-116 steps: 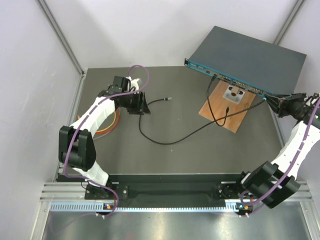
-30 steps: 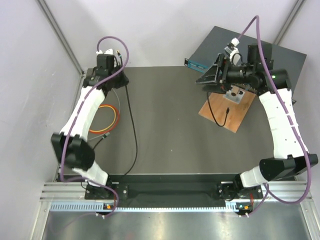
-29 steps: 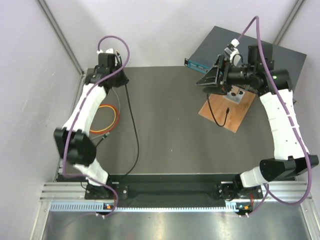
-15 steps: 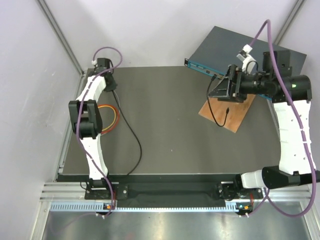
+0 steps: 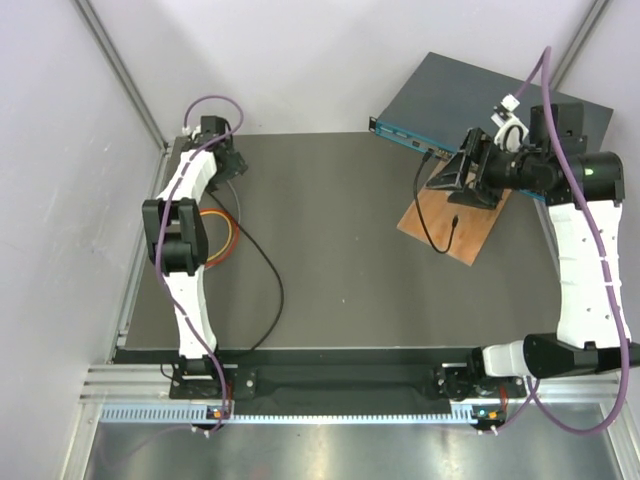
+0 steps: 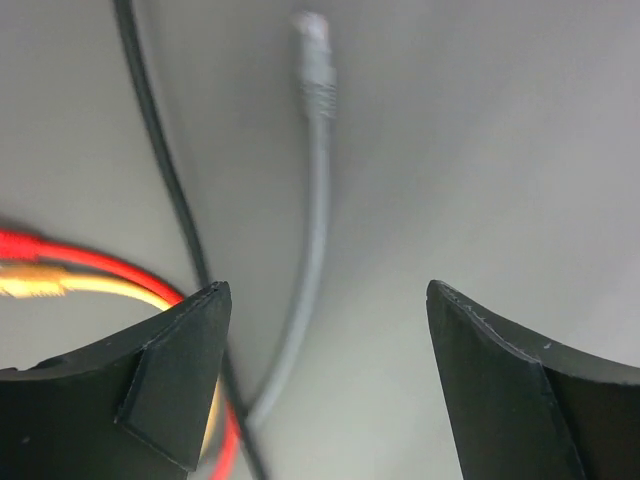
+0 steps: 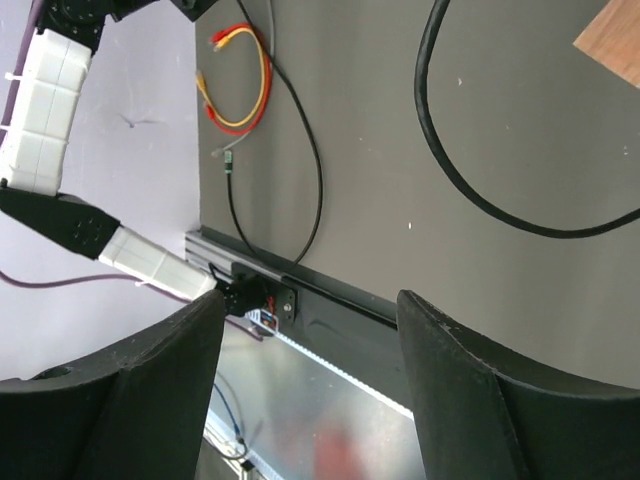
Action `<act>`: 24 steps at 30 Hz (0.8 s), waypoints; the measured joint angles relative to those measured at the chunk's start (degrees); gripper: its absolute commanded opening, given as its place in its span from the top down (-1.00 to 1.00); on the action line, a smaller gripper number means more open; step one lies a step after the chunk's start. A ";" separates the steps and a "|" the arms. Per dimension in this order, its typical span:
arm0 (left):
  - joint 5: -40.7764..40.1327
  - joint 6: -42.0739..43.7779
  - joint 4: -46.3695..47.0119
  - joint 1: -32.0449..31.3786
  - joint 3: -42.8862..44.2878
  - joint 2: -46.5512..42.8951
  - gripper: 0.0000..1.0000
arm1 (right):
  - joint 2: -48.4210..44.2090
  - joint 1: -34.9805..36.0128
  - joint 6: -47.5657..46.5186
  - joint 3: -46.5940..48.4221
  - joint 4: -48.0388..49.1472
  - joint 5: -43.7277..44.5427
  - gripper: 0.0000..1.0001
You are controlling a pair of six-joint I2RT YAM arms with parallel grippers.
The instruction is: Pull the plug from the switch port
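Toward 1 o'clock on the dark counter (image 5: 340, 220), a wide, flat grey-blue switch (image 5: 500, 100) is lying at an angle, its long teal face (image 5: 400, 134) with a row of small sockets facing roughly 7 o'clock. Just in front of that face a brown wooden board (image 5: 470, 240) is sitting on the counter. A short black cable (image 5: 419, 198) is meeting the teal face at one end and looping down over the board's 9 o'clock edge; whether that end is seated in a socket is too small to tell. The right end effector (image 5: 447, 177) is hovering above the board's far end, close to the teal face. Its fingers (image 7: 120, 380) are standing wide apart and gripping nothing.

Over at 10 o'clock, the left arm is holding the left end effector (image 6: 322, 292) above the counter's far left corner. Its two dark fingers (image 6: 170, 380) are standing wide apart with nothing gripped. Below them a grey cable (image 6: 318, 200) ending in a pale plug (image 6: 312, 30) is lying on the counter, and a long black cable (image 6: 170, 170) is running just to 9 o'clock of it. A coil of red, orange and yellow cables (image 5: 215, 235) is lying near the counter's 9 o'clock edge, and the long black cable is curving from the far left corner down toward 6 o'clock.
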 measured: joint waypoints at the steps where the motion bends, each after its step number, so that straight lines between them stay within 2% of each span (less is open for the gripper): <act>1: -0.15 -1.09 -0.04 -0.57 0.02 -0.33 -0.68 | -0.22 -0.22 0.00 0.02 0.00 0.09 -0.39; 7: 6.58 -6.97 2.19 -6.91 0.02 -5.79 -0.63 | -4.79 -1.46 0.57 -2.86 1.66 0.13 -0.38; 10: 13.97 -9.18 8.24 -12.70 -0.20 -9.01 -0.60 | -6.49 -2.97 2.19 -2.86 2.93 -0.55 -0.37; 14: 27.04 -13.16 22.27 -20.20 -5.18 -12.98 -0.60 | -3.93 -5.20 2.49 4.66 2.99 -0.02 -0.35; 17: 35.32 -16.02 31.04 -23.21 -6.78 -13.05 -0.74 | -3.17 -8.26 2.54 6.34 3.48 0.94 -0.32; 19: 38.51 -17.90 35.58 -24.33 -7.08 -12.61 -0.75 | -2.56 -9.64 2.89 6.34 3.37 1.01 -0.31; 24: 41.97 -25.07 45.86 -26.60 -5.77 -9.33 -0.61 | 0.57 -10.88 3.61 6.54 3.06 1.84 -0.31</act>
